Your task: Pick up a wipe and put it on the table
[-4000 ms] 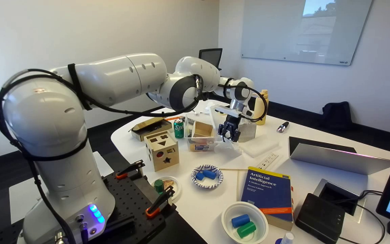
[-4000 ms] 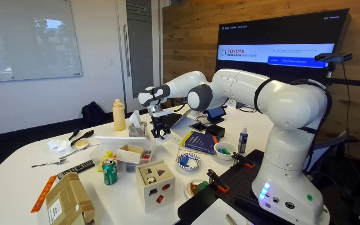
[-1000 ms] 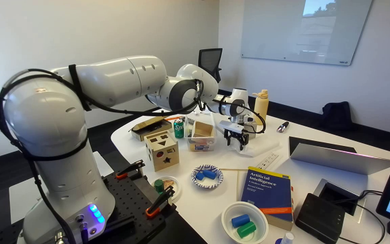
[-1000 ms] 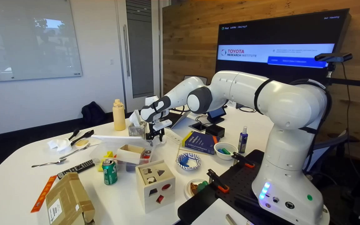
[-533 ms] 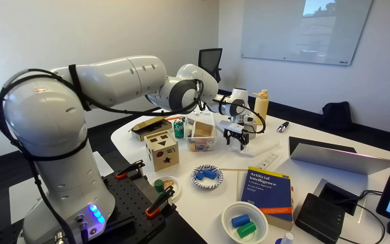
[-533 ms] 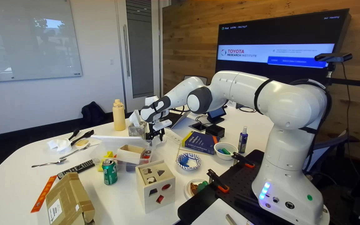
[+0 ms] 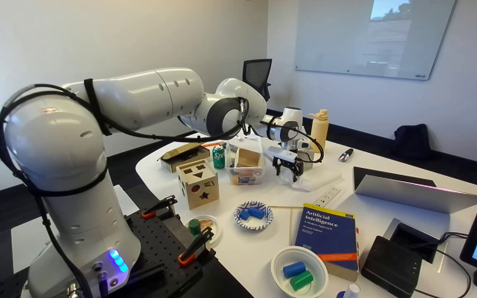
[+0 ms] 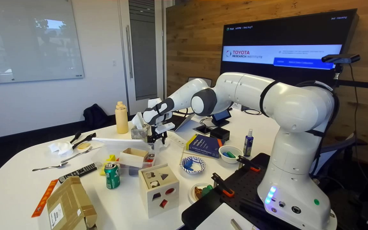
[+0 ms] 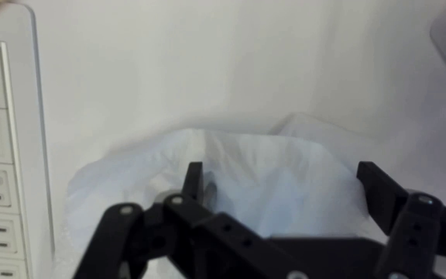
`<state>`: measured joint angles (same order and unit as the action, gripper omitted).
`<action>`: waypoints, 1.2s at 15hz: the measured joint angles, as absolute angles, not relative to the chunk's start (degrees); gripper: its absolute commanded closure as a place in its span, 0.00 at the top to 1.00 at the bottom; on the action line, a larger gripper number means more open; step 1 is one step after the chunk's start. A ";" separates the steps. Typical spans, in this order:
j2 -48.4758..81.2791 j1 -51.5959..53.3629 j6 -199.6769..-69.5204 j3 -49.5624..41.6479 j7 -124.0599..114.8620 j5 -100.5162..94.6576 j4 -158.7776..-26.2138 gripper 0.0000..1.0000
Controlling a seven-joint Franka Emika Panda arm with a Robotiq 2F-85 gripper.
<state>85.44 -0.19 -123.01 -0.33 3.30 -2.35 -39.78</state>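
The wipe (image 9: 246, 170) is a thin, crumpled white sheet lying on the white table (image 7: 255, 248). In the wrist view my gripper (image 9: 280, 166) stands open over it, with its two black fingers wide apart. Part of the sheet shows between the fingers and spreads out past the left one; nothing pinches it. An exterior view shows the wipe (image 7: 302, 185) just under and beside the gripper (image 7: 287, 176), its fingertips low, close to the cloth. Part of the wipe is hidden behind the gripper, and I cannot tell whether the fingertips touch it.
A tissue box (image 8: 141, 132) with a raised tissue stands close behind the gripper. Beside it are a clear bin (image 7: 246, 179) and a power outlet strip (image 7: 328, 196). Nearby stand a wooden shape box (image 7: 199, 194), a thick blue book (image 7: 325, 236) and a laptop (image 7: 420, 196).
Four seconds ago the wipe hung from the gripper above the table; the gripper has since come down and let it go. In the last half second it has shifted very slightly.
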 measured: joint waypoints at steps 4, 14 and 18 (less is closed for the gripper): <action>85.44 -0.24 -124.57 -0.34 3.59 -2.35 -39.88 1.00; 85.45 -0.30 -127.04 -0.45 5.49 -2.35 -40.48 0.42; 85.44 -0.27 -127.51 -0.64 5.50 -2.35 -40.54 0.12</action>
<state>85.44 -0.27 -127.51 -0.64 5.50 -2.35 -40.54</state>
